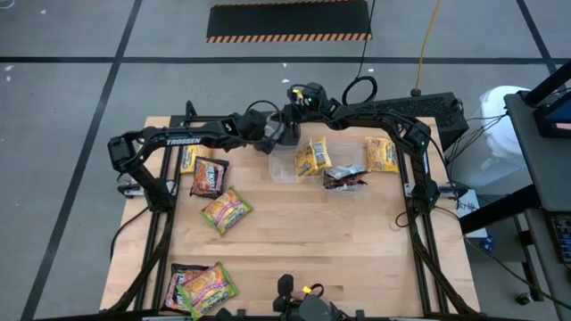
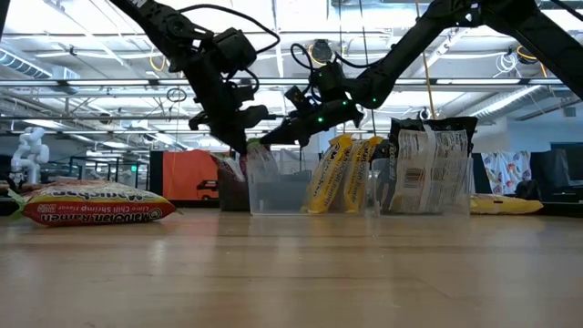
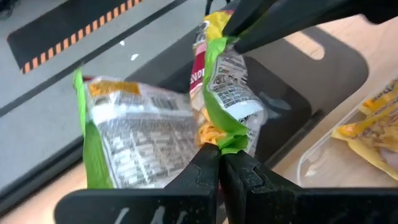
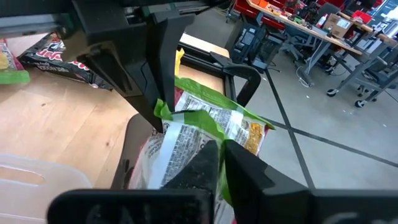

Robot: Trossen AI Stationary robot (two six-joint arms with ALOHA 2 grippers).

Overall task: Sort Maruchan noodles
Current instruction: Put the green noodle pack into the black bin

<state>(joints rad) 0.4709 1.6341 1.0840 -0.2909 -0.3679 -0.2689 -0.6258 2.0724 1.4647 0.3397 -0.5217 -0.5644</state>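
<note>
A green-edged Maruchan noodle packet (image 3: 231, 93) hangs in the air between my two grippers at the table's far middle, over a dark grey box (image 3: 298, 106). My left gripper (image 3: 221, 163) is shut on one green end and my right gripper (image 4: 222, 163) on the opposite end. In the high view they meet at the left gripper (image 1: 282, 134) and the right gripper (image 1: 294, 111). A second green-edged packet (image 3: 137, 137) stands on edge beside the held one. Other packets lie on the table at the left (image 1: 226, 210) and near left (image 1: 201, 285). My left gripper pinches the packet's green sealed end (image 3: 225, 144) between its two fingers, slanting down from the table's left. The packet stands clear of the table. My right gripper pinches the packet's opposite green end (image 3: 219, 42) between its two fingers, coming nearly level from the right. The packet (image 4: 211, 121) stretches from its fingers to the left gripper, lifted clear.
Clear plastic tubs stand right of centre: one with yellow packets (image 1: 311, 158), one with a dark packet (image 1: 344, 176). A yellow packet (image 1: 381, 153) lies farther right. Yellow (image 1: 187, 159) and dark (image 1: 209, 176) packets lie at the left. Bare wood fills the middle.
</note>
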